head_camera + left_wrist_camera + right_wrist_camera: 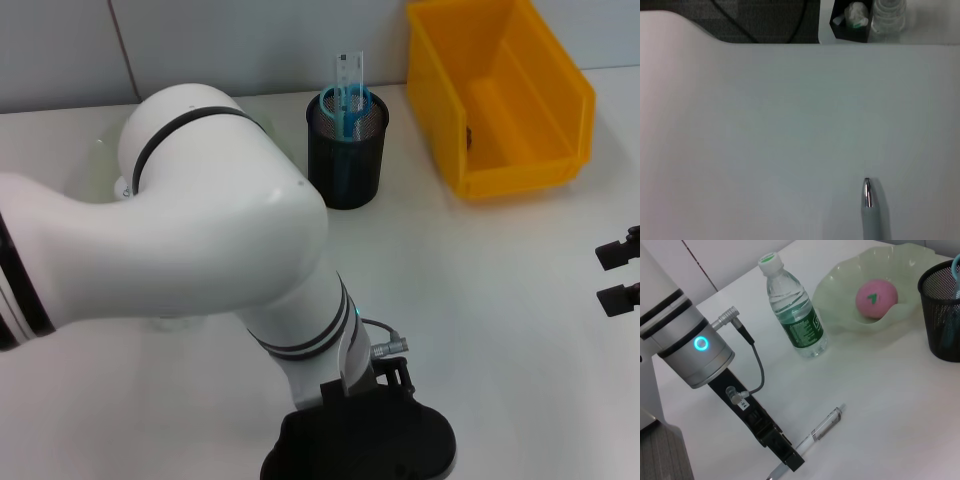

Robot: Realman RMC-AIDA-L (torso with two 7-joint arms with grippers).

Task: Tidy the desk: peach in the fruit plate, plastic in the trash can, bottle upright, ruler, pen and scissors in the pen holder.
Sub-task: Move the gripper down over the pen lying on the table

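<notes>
Right wrist view shows the left gripper (pixel 790 460) low over the desk (pixel 880 405), its black fingers (pixel 782 447) right at the pen (pixel 817 432); whether they pinch it or just touch it, cannot tell. Pen lies flat on the desk, its clip end reaching away from the claw toward the pen holder (pixel 942 315). Beyond the claw, bottle (pixel 795 310) stands upright, well apart from it. Past the bottle, peach (pixel 876 299) sits in the fruit plate (pixel 840 285), plate just beside the holder. Left wrist view: pen tip (pixel 868 192) lies on bare white desk. Head view: left arm (pixel 180 240) covers most of the near desk; scissors (pixel 345 105) and ruler (pixel 348 70) stand in the mesh holder, trash can (pixel 500 95) beside it. Right gripper (pixel 620 272) hangs at the far right edge, fingers apart, holding nothing.
</notes>
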